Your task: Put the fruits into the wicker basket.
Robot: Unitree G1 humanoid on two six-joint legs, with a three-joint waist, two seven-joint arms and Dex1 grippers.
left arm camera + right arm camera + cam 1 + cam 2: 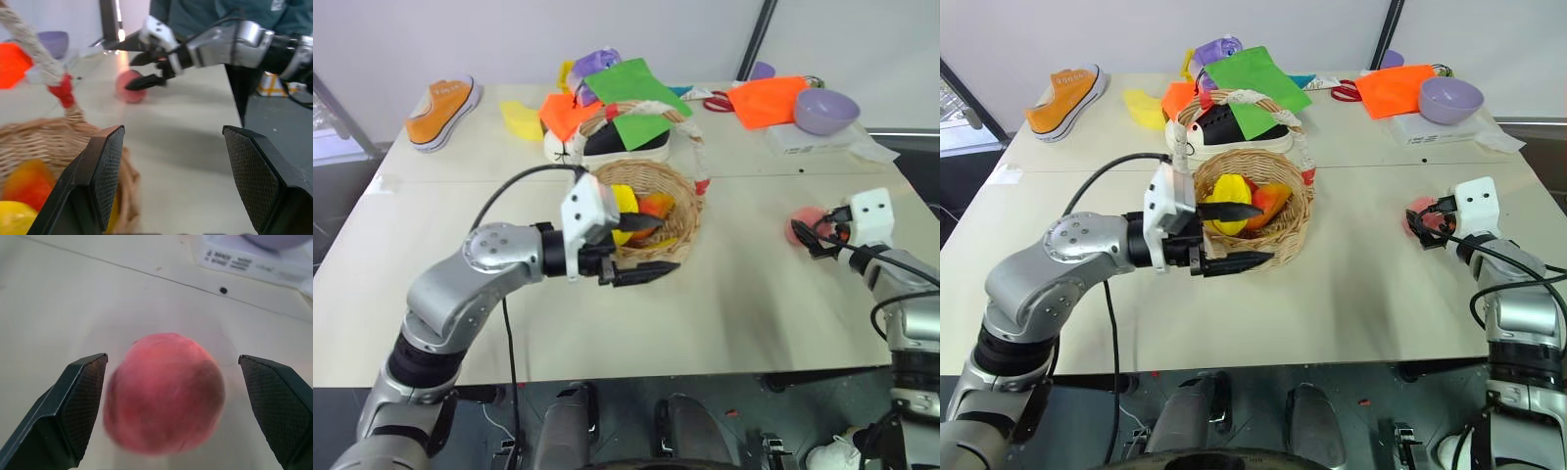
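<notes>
The wicker basket [697, 211] stands mid-table, its white-wrapped handle [651, 108] arching over it. A yellow starfruit [625, 201] and a red-orange mango [656, 206] lie inside. My left gripper [668, 247] is open at the basket's near rim, one finger over the fruits and one outside the wall, with nothing between them. The pink peach [166, 391] rests on the table at the right. My right gripper [818, 235] is open with a finger on either side of the peach and a gap on both sides.
A black-and-white shoe [607, 145] sits just behind the basket under green paper [631, 88]. An orange sneaker [442, 111] lies far left. The purple bowl [825, 110] and orange paper [769, 98] are at the far right. A person in teal [220, 12] stands beyond the table.
</notes>
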